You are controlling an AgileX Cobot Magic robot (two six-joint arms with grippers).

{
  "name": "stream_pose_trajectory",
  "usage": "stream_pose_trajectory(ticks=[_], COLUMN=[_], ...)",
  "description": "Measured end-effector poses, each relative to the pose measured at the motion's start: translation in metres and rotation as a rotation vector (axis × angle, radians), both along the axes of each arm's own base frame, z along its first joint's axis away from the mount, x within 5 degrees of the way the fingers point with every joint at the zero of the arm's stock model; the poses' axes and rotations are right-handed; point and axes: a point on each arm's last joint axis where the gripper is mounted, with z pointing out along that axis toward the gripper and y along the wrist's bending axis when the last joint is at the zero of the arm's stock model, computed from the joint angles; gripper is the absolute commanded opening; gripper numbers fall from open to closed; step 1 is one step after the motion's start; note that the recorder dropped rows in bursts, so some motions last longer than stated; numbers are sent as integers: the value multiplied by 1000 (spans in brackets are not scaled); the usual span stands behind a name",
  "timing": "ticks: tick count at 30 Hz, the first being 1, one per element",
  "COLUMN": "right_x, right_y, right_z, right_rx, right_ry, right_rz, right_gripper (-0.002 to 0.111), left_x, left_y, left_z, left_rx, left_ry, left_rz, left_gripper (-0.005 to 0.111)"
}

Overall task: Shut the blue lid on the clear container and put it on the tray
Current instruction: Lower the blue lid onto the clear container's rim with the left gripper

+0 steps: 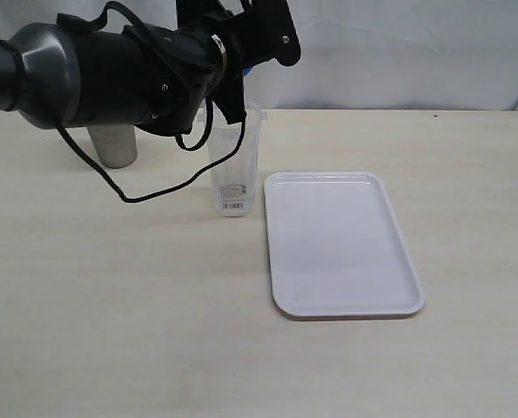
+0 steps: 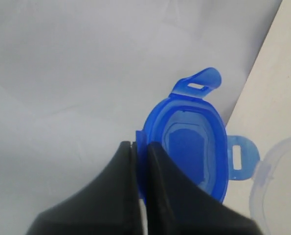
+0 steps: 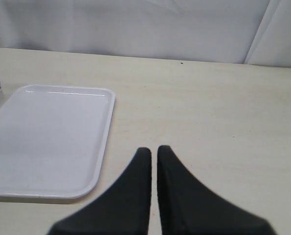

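My left gripper [image 2: 141, 145] is shut on one edge of the blue lid [image 2: 194, 142], a translucent piece with snap tabs that I hold up in the air. In the left wrist view the clear container's rim [image 2: 277, 181] shows just beside the lid. In the exterior view the clear container [image 1: 235, 165] stands upright on the table under my left arm, with a barcode label near its base. The white tray [image 1: 341, 244] lies to its right, with nothing on it. My right gripper [image 3: 154, 149] is shut on nothing, well above the table beside the tray [image 3: 47, 137].
A tapered steel cup [image 1: 112, 144] stands at the back left, partly behind my left arm. A black cable [image 1: 154, 187] loops down from that arm in front of the container. A white backdrop rises behind the table's far edge.
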Motion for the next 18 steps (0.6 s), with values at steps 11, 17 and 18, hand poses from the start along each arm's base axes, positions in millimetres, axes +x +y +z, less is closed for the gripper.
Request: stream_pose_trajectory(ticks=[11,17,18], right_x=[0,0,0], right_y=[0,0,0], right_z=[0,0,0], right_rx=[0,0,0], right_ry=[0,0,0], right_rz=[0,0,0], right_gripper=[4,4,4], left_x=[-1,-2,-2], left_y=[-1,0,1], left_z=[1,-2,-2], left_rx=[29,55,56], left_ry=[-11,15,18], left_rz=[4,11,12], left_gripper=[0,0,0])
